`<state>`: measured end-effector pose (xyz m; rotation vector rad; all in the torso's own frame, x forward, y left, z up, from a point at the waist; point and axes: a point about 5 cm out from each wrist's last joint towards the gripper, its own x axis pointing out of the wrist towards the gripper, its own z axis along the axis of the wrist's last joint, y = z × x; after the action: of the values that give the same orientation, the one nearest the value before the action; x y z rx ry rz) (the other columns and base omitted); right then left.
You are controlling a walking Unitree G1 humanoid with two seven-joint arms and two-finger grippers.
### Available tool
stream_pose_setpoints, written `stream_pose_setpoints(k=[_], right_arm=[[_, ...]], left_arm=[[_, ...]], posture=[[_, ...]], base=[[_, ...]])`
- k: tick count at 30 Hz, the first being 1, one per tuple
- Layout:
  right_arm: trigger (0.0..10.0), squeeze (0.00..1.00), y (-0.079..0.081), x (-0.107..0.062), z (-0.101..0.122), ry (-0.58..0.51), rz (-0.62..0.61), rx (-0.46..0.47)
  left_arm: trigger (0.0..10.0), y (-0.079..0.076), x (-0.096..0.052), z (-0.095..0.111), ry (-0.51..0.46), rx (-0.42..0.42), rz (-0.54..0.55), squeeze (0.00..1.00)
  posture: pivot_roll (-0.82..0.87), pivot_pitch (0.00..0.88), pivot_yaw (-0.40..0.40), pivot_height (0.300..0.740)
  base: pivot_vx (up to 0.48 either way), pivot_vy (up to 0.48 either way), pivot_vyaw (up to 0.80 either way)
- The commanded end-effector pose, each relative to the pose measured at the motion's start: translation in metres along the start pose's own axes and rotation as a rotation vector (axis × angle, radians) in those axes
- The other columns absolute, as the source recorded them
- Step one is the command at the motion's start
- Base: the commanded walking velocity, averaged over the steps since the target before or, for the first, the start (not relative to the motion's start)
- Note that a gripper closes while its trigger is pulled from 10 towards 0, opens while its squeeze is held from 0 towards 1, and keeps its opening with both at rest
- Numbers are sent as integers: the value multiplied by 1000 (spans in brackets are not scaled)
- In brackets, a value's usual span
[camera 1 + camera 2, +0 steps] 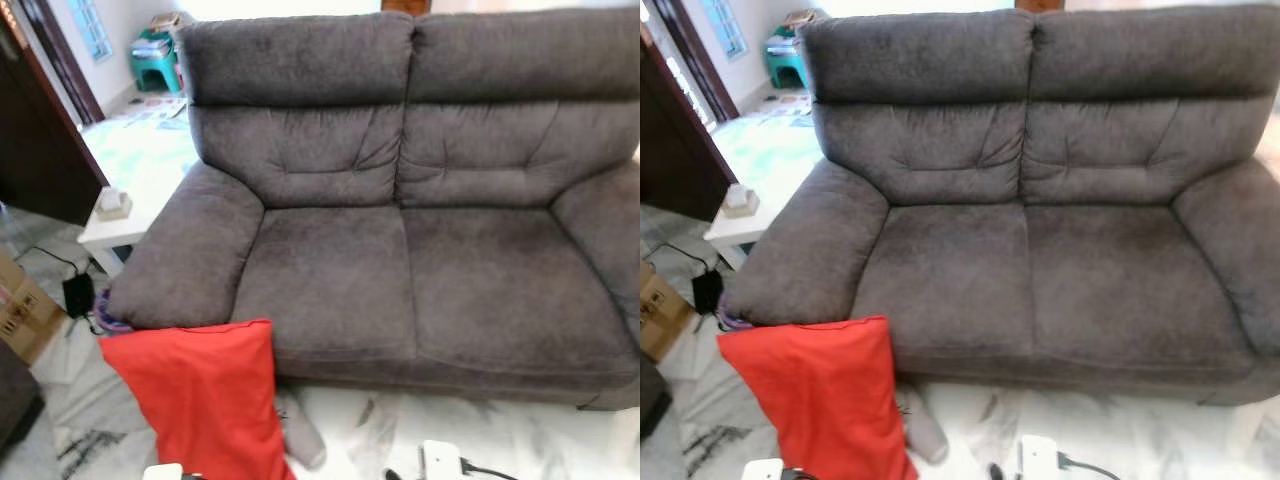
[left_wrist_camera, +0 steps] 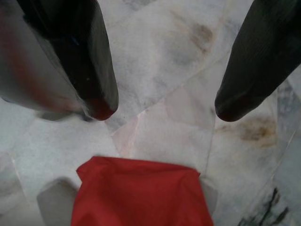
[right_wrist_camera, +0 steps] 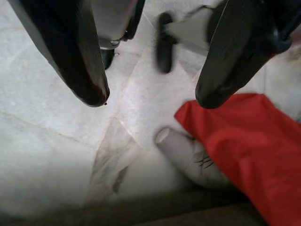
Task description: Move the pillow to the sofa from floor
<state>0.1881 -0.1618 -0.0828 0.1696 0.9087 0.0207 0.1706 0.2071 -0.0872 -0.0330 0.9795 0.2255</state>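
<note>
Red pillow on floor at front of sofa; both grippers open, empty.

Pillow (image 1: 205,395) sits lower left of frame on the marble floor (image 1: 480,430), its top edge against the gray sofa (image 1: 400,250) just below the armrest. A pale gray object (image 3: 188,157) lies on the floor, partly under the pillow. White side table (image 1: 130,190) at upper left, cardboard box (image 1: 22,310) at left edge. Left gripper (image 2: 164,106): fingers apart above floor, pillow corner just beyond tips. Right gripper (image 3: 150,101): fingers apart, pillow beside one tip.

We find both sofa (image 1: 400,270) seats bare. On the floor (image 1: 370,430), a pillow (image 1: 205,395) leans against its front; a white desk (image 1: 125,190) flanks its armrest.
</note>
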Motion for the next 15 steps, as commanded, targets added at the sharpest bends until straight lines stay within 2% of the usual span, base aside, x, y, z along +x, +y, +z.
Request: stream_pose_setpoints(k=[1,3,15], right_arm=[[10000,0,10,2,2,-7,22,7],[10000,0,9,2,2,-7,22,6],[10000,0,9,2,3,-6,29,-17]], left_arm=[[10000,8,-1,-3,14,1,22,0],[10000,8,-1,-3,13,0,22,0],[10000,6,-1,-3,4,-4,13,0]], posture=[[75,81,71,740],[75,81,69,740],[75,83,64,740]], base=[[0,428,0],[0,334,0],[0,0,0]])
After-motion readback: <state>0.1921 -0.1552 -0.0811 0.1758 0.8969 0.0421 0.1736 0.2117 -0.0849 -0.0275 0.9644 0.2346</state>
